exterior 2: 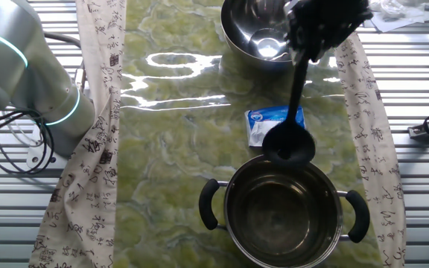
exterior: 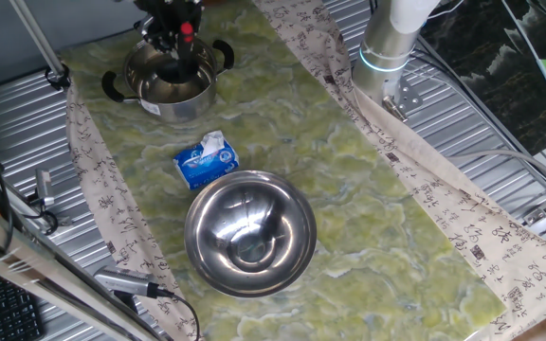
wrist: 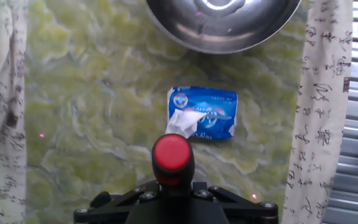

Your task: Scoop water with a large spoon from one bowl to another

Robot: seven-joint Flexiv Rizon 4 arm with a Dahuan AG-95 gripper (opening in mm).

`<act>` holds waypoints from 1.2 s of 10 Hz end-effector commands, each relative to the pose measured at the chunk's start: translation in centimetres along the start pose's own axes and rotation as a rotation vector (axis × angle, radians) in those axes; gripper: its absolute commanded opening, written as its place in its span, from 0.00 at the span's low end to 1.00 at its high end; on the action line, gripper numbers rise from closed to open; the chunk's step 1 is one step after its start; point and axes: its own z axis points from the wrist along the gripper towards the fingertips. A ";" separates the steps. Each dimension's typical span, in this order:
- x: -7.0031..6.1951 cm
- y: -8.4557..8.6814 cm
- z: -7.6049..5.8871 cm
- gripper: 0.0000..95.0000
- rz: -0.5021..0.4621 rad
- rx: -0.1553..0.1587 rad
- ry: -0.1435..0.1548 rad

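My gripper is shut on the handle of the large spoon, a dark ladle hanging straight down. Its round scoop is at the rim of a two-handled steel pot, on the side towards the tissue pack. In one fixed view the gripper stands over the pot and the spoon reaches into it. The hand view shows the spoon's red end between the jaws. A round steel bowl sits further down the mat. I cannot make out the water.
A blue-and-white tissue pack lies between pot and bowl; it also shows in the hand view. The robot base stands beside the green mat. Patterned cloth strips, ribbed metal table, cables and a keyboard surround it.
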 end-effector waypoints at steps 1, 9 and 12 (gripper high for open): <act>0.1 -0.1 0.3 0.00 -0.001 0.002 0.001; 0.8 2.4 2.7 0.00 0.042 0.036 -0.031; 1.4 3.1 2.6 0.00 0.046 0.036 -0.042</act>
